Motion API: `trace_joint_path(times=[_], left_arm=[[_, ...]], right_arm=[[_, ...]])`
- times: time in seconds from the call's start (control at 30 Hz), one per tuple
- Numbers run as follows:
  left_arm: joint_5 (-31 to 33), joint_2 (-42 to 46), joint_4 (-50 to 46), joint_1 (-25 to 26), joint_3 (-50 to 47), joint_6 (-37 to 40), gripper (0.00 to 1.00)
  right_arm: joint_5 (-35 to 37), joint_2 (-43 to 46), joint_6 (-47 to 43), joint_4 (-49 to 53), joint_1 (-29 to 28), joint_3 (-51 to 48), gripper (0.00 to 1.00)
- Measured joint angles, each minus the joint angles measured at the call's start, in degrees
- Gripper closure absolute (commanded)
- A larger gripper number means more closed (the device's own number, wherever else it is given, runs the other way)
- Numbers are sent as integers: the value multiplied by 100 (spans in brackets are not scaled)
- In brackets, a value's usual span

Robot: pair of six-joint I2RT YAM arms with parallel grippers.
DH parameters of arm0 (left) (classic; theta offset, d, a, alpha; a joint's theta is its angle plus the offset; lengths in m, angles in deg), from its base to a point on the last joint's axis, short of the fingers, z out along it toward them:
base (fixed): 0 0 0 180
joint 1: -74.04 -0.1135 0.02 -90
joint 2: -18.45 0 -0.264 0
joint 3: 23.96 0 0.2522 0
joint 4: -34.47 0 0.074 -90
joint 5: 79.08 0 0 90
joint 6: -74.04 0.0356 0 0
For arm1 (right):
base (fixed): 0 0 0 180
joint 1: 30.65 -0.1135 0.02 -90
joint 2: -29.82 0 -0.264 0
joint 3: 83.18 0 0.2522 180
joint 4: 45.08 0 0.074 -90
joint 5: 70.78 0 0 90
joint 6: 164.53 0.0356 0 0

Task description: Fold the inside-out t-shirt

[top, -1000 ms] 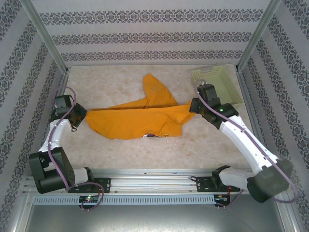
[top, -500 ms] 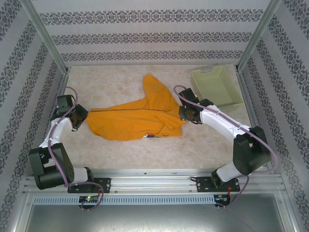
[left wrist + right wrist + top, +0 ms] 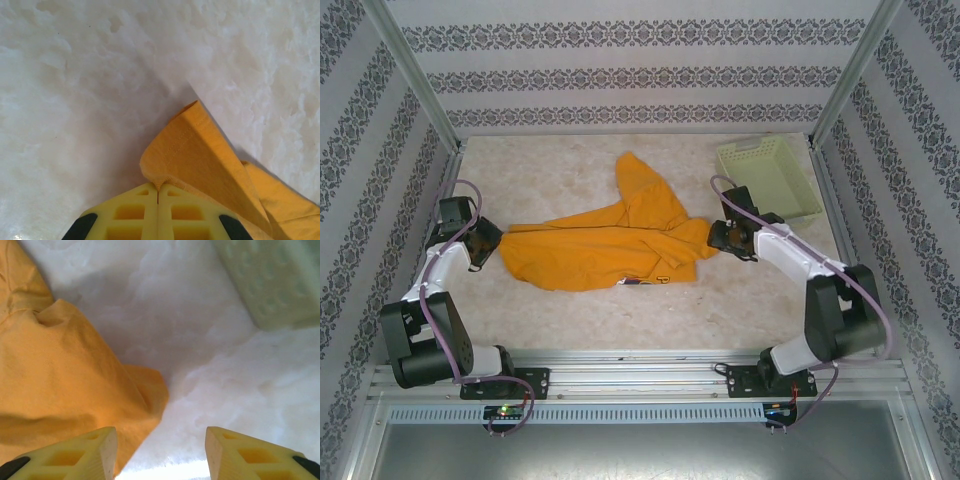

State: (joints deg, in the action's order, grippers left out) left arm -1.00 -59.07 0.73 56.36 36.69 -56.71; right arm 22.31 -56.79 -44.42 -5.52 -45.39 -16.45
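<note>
Nearest the camera is the metal rail (image 3: pixel 640 365) with both arm bases bolted on. The left arm (image 3: pixel 428 285) bends up along the left side and the right arm (image 3: pixel 798 258) reaches in from the right.

The inside-out t-shirt (image 3: pixel 605 255) lies on the pale mottled table (image 3: pixel 620 325), spread across the middle, mostly flat but wrinkly. A bit of dark print (image 3: pixel 640 281) peeks out at its near hem.

The left gripper (image 3: pixel 158 190) is at the shirt's left end. Its jaws are pressed together and pinch a folded orange edge, which the wrist cam shows pretty clearly.

The right gripper (image 3: pixel 161 440) is at the shirt's right end with its jaws apart and nothing between them. There's bare table under the gap, and the cloth lies just beside one finger.

Further back, one flap of the shirt sticks out toward the far side.

A pale green basket (image 3: pixel 772 180) sits in the far right corner, apart from the shirt, with the patterned wall (image 3: pixel 640 70) behind it.
</note>
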Motion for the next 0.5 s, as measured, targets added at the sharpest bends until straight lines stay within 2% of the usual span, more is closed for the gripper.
trace_joint_path(times=[0.17,0.3,0.5], left_arm=[[-2,-31,0,0,0,0,100],[-2,-66,0,0,0,0,100],[-4,-66,2,0,0,0,100]], right_arm=[[-251,-822,-55,-269,2,129,48],[-94,-1434,-107,-289,2,463,48],[-24,-1779,-188,247,-7,975,46]])
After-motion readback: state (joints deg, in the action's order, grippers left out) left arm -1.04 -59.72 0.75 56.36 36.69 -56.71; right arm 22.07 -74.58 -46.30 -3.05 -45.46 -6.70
